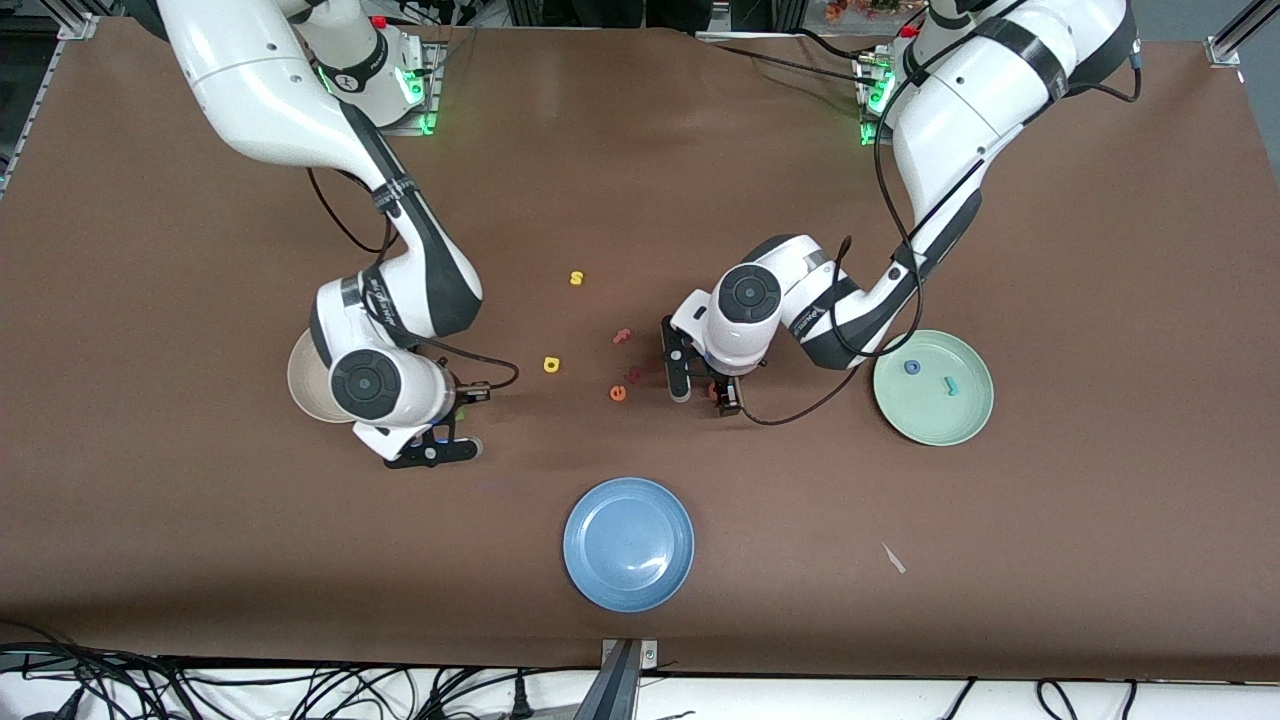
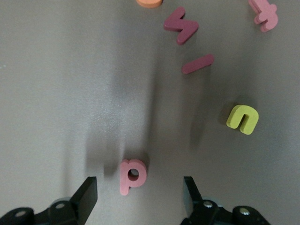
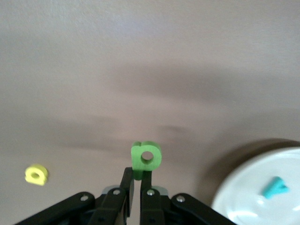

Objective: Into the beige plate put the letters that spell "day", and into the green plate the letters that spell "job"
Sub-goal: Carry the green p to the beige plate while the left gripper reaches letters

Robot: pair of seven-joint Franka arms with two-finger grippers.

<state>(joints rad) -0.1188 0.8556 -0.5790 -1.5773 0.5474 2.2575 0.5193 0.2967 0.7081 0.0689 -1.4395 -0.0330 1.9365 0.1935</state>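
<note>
The blue plate (image 1: 628,543) sat nearest the front camera, on the brown counter (image 1: 1100,520). Farther back, the right pincer (image 3: 137,185) was shut tight on a green d (image 3: 146,158), up in the air just beside the beige plate (image 1: 300,385). A teal y (image 3: 275,187) lay in the beige plate, and a yellow a (image 1: 551,364) lay on the counter, well apart from it. The left pincer (image 2: 139,194) was low over the middle of the counter with its fingers spread wide, one on each side of the pink b (image 2: 131,175), not touching it. Near the b lay an orange e (image 1: 618,392), two dark red letters (image 2: 187,42), and a pink f (image 1: 621,336). The green plate (image 1: 950,425) was at the left arm's end, with a blue o (image 1: 912,367) and a teal j (image 1: 949,385) in it. A yellow s (image 1: 576,278) lay farthest back.
</note>
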